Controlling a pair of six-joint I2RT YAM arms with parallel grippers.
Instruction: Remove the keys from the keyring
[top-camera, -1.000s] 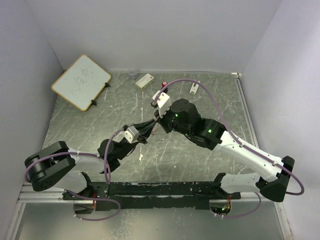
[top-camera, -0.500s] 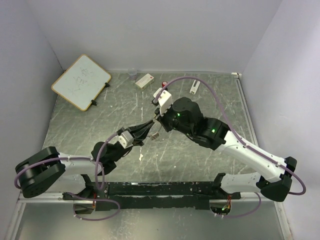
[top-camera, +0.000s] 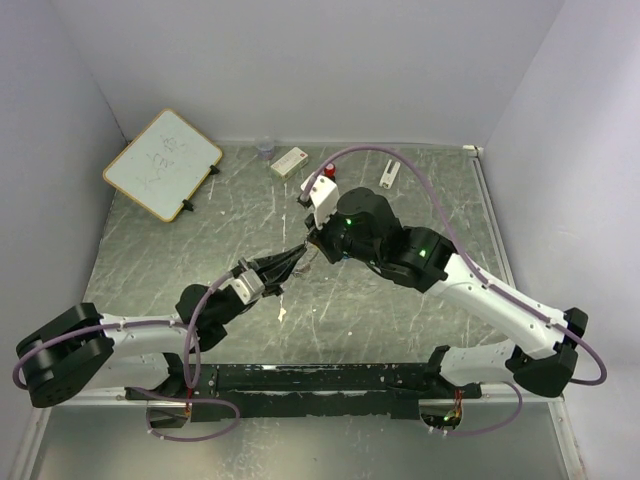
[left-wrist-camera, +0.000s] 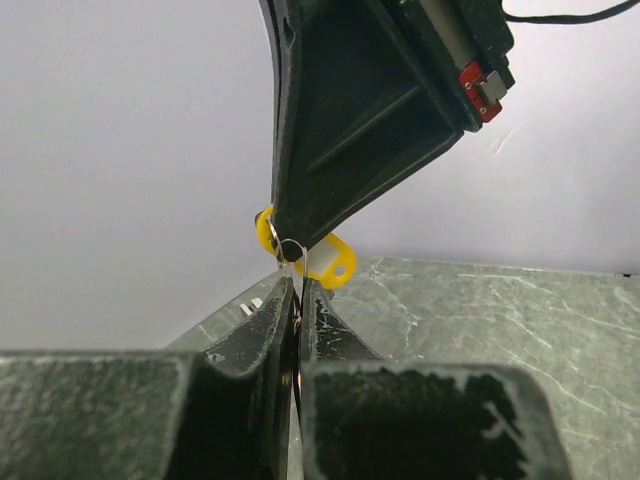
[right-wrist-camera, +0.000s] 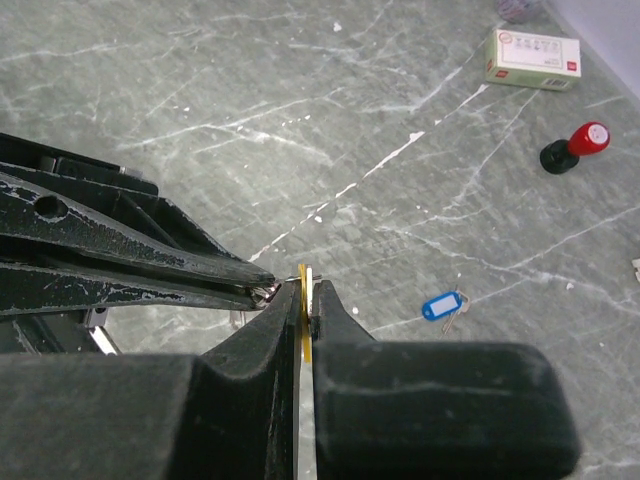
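"Why are the two tools nose to nose up there?"

"I think so they can pull apart. The left tool is squeezed shut on the thin keyring. The right tool is squeezed shut on the yellow key tag. It all hangs in the air over the middle of the tabletop."

"How many key tags?"

"Two that I can count. One yellow on the ring, one blue tag lying below with metal bits on it. One ring each. Maybe keys hang there, I can't tell."

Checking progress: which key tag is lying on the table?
The blue key tag, with a ring and metal bits on it; the yellow key tag sits pinched in the right gripper.
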